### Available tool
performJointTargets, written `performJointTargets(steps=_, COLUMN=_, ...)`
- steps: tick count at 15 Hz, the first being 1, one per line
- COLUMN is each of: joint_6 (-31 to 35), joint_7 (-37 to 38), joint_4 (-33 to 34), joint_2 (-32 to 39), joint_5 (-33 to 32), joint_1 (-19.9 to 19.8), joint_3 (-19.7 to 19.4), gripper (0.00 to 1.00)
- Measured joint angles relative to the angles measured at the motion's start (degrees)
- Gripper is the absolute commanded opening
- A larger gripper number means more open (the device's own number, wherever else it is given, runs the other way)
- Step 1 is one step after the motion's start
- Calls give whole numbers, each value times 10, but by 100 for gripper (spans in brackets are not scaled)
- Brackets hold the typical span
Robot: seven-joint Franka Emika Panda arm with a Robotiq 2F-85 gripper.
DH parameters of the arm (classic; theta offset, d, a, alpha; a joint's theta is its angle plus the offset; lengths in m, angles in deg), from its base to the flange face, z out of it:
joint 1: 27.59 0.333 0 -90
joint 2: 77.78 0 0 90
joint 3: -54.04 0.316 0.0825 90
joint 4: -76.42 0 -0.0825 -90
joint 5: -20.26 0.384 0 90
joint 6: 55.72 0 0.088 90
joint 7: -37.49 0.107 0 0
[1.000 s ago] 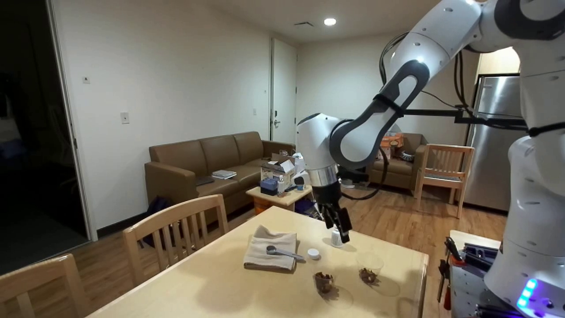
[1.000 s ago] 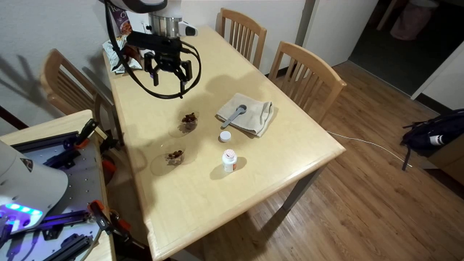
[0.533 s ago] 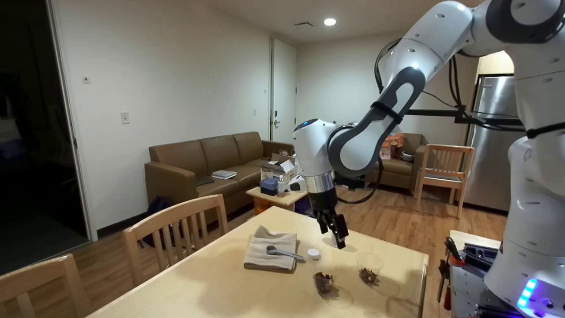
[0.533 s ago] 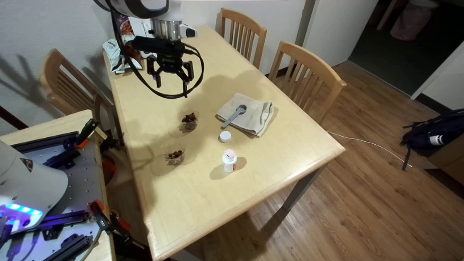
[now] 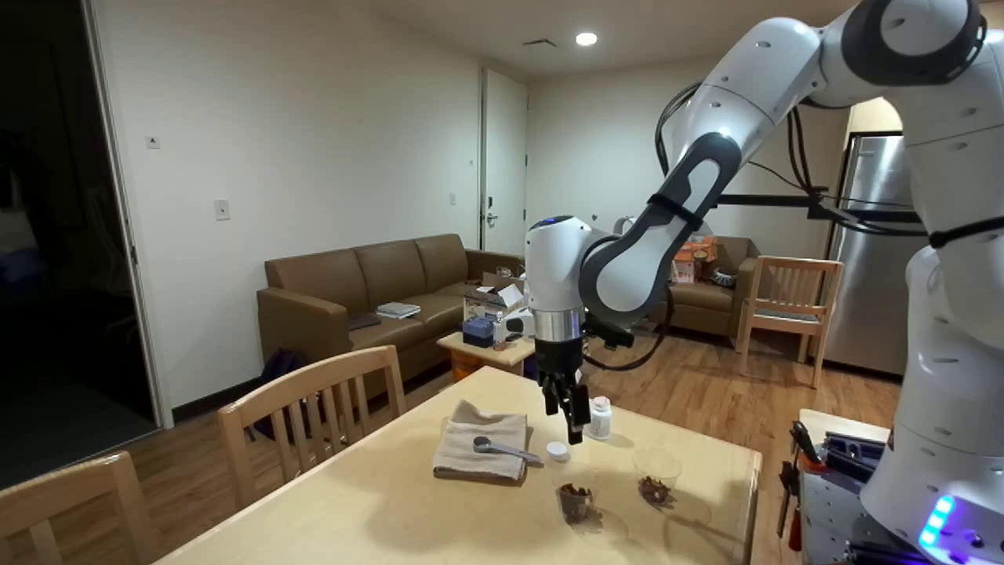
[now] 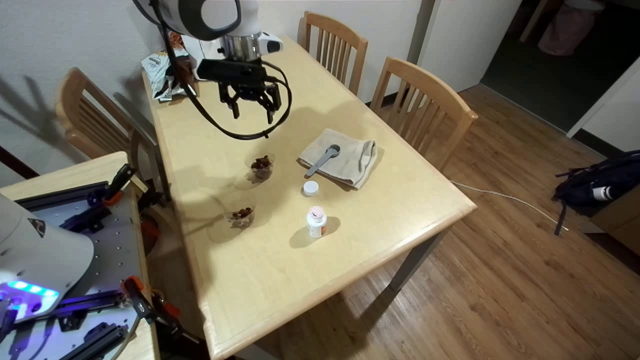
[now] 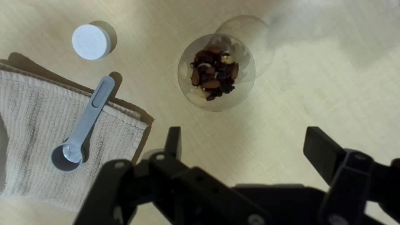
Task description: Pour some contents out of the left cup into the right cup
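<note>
The left cup [image 5: 575,507] is clear plastic and holds a dark mix of nuts and raisins; it stands upright on the table. The right cup [image 5: 656,474], also clear with brownish bits, stands beside it, closer to the bottle. Both cups show in both exterior views, the left cup [image 6: 261,174] nearer the arm and the right cup [image 6: 242,221] farther. Seen in the wrist view, the left cup [image 7: 240,87] lies ahead of the spread fingertips; the right cup is outside that view. My gripper [image 7: 243,139] hangs open above the table, nothing between its fingers.
A white bottle [image 6: 316,222] stands on the table with its white lid [image 6: 310,188] lying nearby. A grey scoop [image 7: 89,117] rests on a folded beige cloth [image 6: 356,160]. Snack bags [image 6: 165,75] sit at the table's far end. Wooden chairs [image 6: 425,105] line one side.
The arm has moved over the table toward the cloth side, rightward in one exterior picture and leftward in the other, uncovering the bottle. Cups stay put; the gripper stays open.
</note>
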Motion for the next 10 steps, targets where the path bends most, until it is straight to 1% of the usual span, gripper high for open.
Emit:
performJointTargets(steps=2, joint_6=14, joint_7=0, joint_4=0, joint_2=16, joint_5=24, joint_1=-12, joint_3=0, gripper=100)
performJointTargets(steps=5, joint_6=13, joint_7=2, joint_4=0, joint_2=29, joint_5=60, joint_1=-26, joint_3=1, gripper=100)
performJointTargets(steps=8, joint_6=13, joint_7=8, joint_4=0, joint_2=34, joint_5=78, joint_1=-31, joint_3=2, gripper=100)
performJointTargets(steps=10, joint_6=14, joint_7=18, joint_4=0, joint_2=38, joint_5=77, joint_1=-31, joint_3=2, gripper=100)
